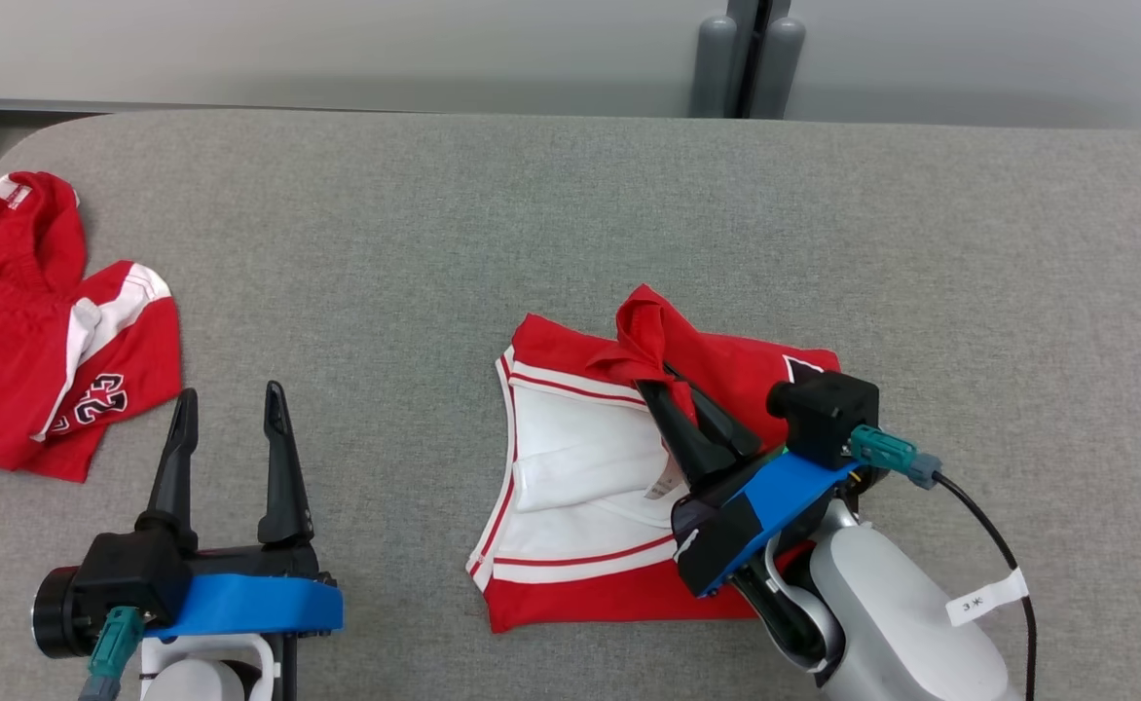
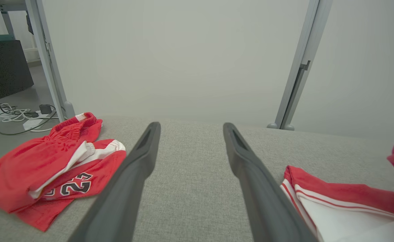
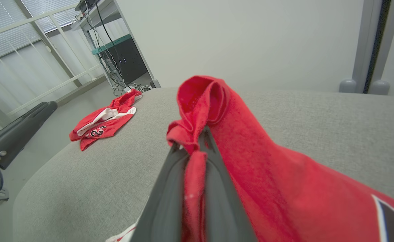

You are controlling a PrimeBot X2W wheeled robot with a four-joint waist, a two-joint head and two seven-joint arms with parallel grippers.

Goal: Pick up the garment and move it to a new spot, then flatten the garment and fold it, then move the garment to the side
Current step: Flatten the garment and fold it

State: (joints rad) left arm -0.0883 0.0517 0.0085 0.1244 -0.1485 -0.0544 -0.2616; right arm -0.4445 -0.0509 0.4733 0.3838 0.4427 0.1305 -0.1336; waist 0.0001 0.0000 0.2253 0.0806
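Note:
The garment (image 1: pixel 570 458) is a red jersey with a white inside and striped trim, lying partly folded on the grey table at centre right. My right gripper (image 1: pixel 663 387) is shut on a bunched red fold of it, lifted slightly above the rest. In the right wrist view the red cloth (image 3: pixel 267 161) drapes over and between the closed fingers of the right gripper (image 3: pixel 193 143). My left gripper (image 1: pixel 230 404) stands open over bare table at the lower left, apart from the garment. In the left wrist view the left gripper (image 2: pixel 190 131) holds nothing, and the garment's edge (image 2: pixel 335 198) lies to its right.
Red shorts (image 1: pixel 45 360) with a white stripe and the number 23 lie crumpled near the table's left edge, also seen as the shorts (image 2: pixel 49 164) and the shorts (image 3: pixel 106 121). The grey padded table (image 1: pixel 570 214) has rounded far corners. Grey wall posts (image 1: pixel 746 58) stand behind it.

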